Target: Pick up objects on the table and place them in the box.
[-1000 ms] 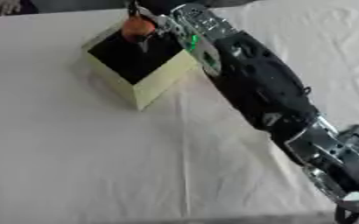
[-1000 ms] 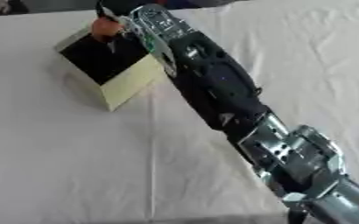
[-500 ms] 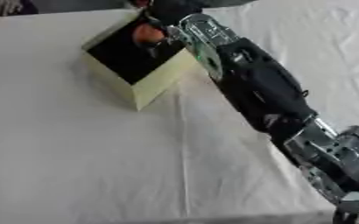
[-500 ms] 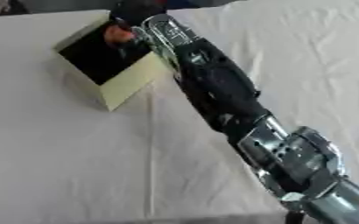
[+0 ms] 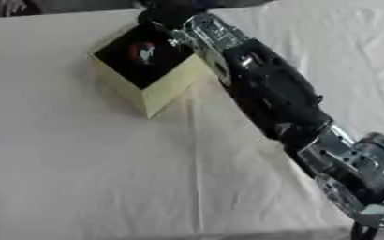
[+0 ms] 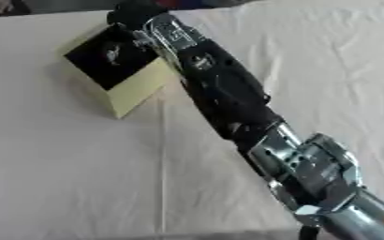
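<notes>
The box [image 5: 150, 79] is sitting on the table [image 5: 72, 164], towards the far left corner, turned so that one of its corners is pointing at the near edge. Its outer walls are showing pale yellow and its inside is showing black. A small object [image 5: 142, 51], red with a paler patch on it, is lying down inside the box, against the dark interior; what kind of thing it is cannot be made out.

The right arm [image 5: 273, 101] is reaching in from the near right corner of the table and stretching diagonally across the white cloth, its black casing and silver joints filling much of the right side of both views. The right hand [image 5: 169, 14] is hanging at the far right side of the box, just over its rim and close to the table's far edge. It is showing only as a dark mass there, so I cannot tell how far its fingers are spread. Nothing is visibly sitting in its grasp, and the red object is lying apart from it, lower down in the box.

The cloth on the table is lying with soft creases running from the far edge to the near edge.

The left hand is not showing in either view.
</notes>
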### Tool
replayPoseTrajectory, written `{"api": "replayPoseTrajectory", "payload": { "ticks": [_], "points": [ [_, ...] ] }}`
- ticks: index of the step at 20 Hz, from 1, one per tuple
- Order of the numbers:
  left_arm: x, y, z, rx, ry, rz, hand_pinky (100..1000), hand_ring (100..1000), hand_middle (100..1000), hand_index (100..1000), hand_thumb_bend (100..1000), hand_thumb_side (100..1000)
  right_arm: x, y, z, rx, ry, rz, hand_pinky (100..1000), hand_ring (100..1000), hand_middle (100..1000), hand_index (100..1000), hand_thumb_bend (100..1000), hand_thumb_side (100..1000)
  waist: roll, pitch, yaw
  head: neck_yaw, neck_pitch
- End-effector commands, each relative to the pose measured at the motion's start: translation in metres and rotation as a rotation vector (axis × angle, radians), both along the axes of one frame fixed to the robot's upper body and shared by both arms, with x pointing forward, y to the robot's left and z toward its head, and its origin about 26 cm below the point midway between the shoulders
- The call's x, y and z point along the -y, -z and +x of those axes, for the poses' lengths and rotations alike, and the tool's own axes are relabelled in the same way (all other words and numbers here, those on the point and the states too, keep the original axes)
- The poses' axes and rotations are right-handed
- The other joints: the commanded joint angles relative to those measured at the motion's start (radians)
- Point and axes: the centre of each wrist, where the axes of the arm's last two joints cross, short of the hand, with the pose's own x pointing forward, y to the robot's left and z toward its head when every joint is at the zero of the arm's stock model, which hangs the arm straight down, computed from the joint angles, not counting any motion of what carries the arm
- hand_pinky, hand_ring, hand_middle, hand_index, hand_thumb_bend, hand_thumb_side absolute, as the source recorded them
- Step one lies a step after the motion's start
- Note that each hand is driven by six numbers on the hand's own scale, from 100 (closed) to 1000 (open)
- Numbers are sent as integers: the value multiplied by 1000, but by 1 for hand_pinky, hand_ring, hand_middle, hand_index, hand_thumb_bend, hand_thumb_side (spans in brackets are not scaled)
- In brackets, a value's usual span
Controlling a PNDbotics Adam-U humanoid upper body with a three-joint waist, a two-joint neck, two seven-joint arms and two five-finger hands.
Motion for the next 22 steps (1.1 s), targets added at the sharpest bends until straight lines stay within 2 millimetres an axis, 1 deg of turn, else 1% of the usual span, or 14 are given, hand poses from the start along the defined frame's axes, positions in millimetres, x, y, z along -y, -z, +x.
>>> {"api": "replayPoseTrajectory", "payload": {
  "ticks": [1, 4, 8, 10, 11, 12, 13, 15, 18, 20, 22],
  "points": [
    [0, -8, -3, 24, 7, 15, 692, 604, 634, 716, 108, 828, -8, -18, -5, 77, -2, -16, 893, 852, 722, 914, 100, 721, 3, -20, 2, 0, -3],
    [0, -8, -3, 22, 8, 16, 691, 604, 634, 717, 108, 827, -8, -23, -6, 100, -13, -8, 886, 837, 702, 905, 100, 686, 4, -21, 1, 0, -4],
    [-1, -9, -3, 24, 7, 18, 691, 605, 634, 716, 108, 827, -7, -37, -12, 128, -44, 43, 880, 823, 685, 891, 100, 646, 5, -23, 0, 0, -4],
    [-1, -9, -3, 24, 6, 21, 692, 606, 635, 717, 107, 826, -6, -52, -17, 159, -69, 89, 867, 793, 654, 872, 100, 589, 7, -26, -2, 1, -2],
    [-1, -9, -3, 24, 4, 22, 692, 606, 636, 717, 107, 826, -4, -59, -19, 181, -85, 116, 863, 783, 641, 863, 100, 544, 8, -26, -3, 2, -1],
    [-1, -9, -3, 25, 2, 23, 692, 606, 636, 717, 107, 826, -1, -66, -21, 206, -101, 143, 862, 779, 637, 859, 100, 533, 8, -27, -4, 3, 0],
    [-2, -9, -3, 26, -1, 23, 693, 607, 636, 717, 107, 826, 4, -74, -23, 233, -111, 172, 855, 764, 620, 837, 100, 464, 8, -27, -5, 6, 1],
    [-3, -8, -3, 28, -6, 25, 692, 607, 636, 717, 106, 825, 16, -89, -27, 290, -123, 230, 850, 756, 617, 821, 100, 453, 8, -28, -8, 13, 4],
    [-4, -8, -4, 30, -16, 25, 693, 608, 637, 718, 106, 825, 38, -106, -33, 369, -143, 305, 851, 754, 623, 822, 100, 480, 7, -28, -13, 25, 7],
    [-5, -8, -4, 32, -21, 26, 693, 608, 637, 718, 106, 824, 53, -110, -36, 410, -164, 339, 852, 756, 635, 826, 100, 480, 7, -28, -17, 34, 8],
    [-6, -8, -5, 34, -27, 26, 693, 608, 638, 718, 106, 823, 71, -110, -39, 444, -179, 362, 854, 761, 646, 828, 100, 487, 7, -28, -21, 40, 8]
  ]
}}
